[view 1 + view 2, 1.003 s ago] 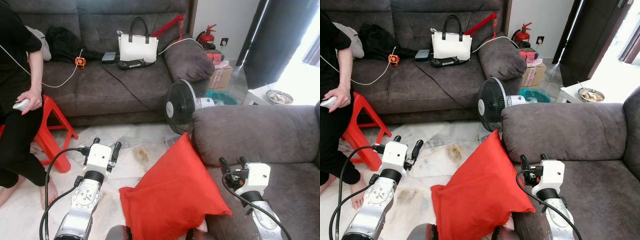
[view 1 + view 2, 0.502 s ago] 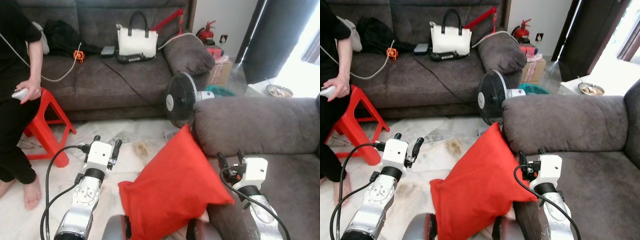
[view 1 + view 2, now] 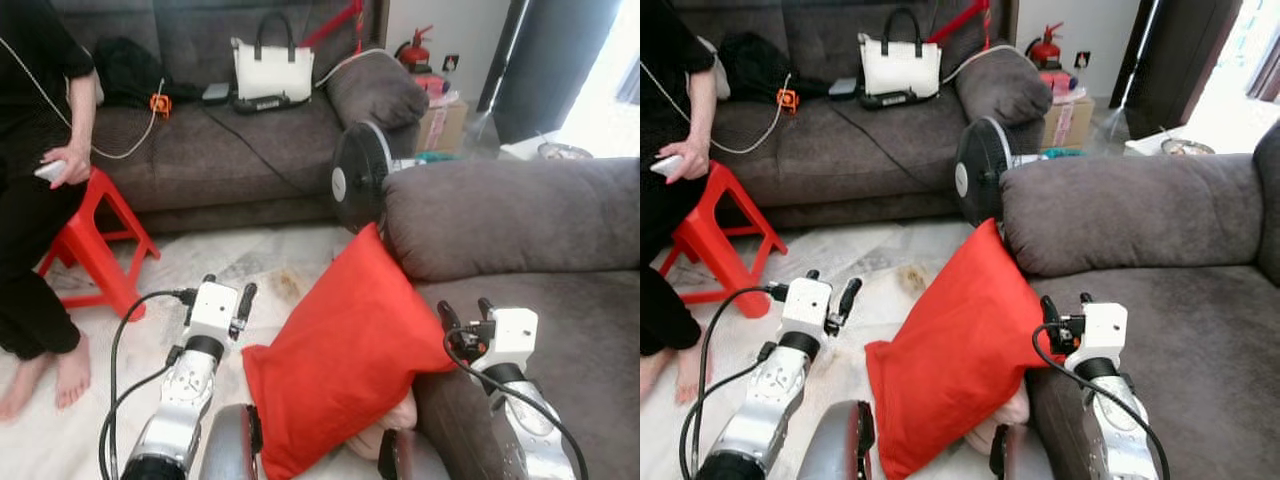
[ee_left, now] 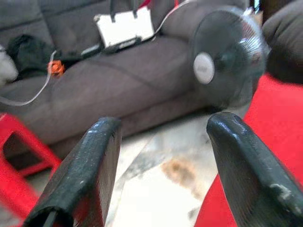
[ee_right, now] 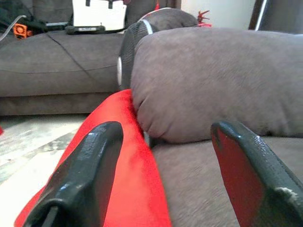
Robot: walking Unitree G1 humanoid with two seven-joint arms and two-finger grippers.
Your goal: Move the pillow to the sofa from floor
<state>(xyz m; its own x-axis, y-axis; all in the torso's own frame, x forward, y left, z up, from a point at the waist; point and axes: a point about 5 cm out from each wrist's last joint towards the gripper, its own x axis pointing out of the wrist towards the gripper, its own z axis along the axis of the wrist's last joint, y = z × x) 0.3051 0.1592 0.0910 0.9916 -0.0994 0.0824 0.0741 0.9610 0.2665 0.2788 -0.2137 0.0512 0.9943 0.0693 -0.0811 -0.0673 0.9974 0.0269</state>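
the red pillow (image 3: 345, 365) stands tilted on the floor (image 3: 150, 290), its upper corner leaning against the arm of the near sofa (image 3: 520, 230) and its lower part down by the robot's body, just off the front edge of that sofa's seat. it is not yet on the seat.

the left tool (image 3: 225, 297) hangs over the pale floor just beside the pillow's left edge, apart from it, its two black fingers (image 4: 85, 175) spread wide with nothing between them. the right tool (image 3: 462, 313) hovers above the near sofa's seat at the pillow's right corner, fingers (image 5: 90, 165) likewise spread and empty; in the right wrist view the red fabric lies between and below them, against the sofa arm.

a black fan (image 3: 362, 185) stands on the floor behind the pillow, close to the sofa arm. against the far wall runs a second sofa (image 3: 230, 160) carrying a white handbag (image 3: 272, 70). a person (image 3: 40, 190) in black sits on a red stool (image 3: 95, 245) at the left edge of the floor, holding a small white thing in one hand (image 3: 62, 165).
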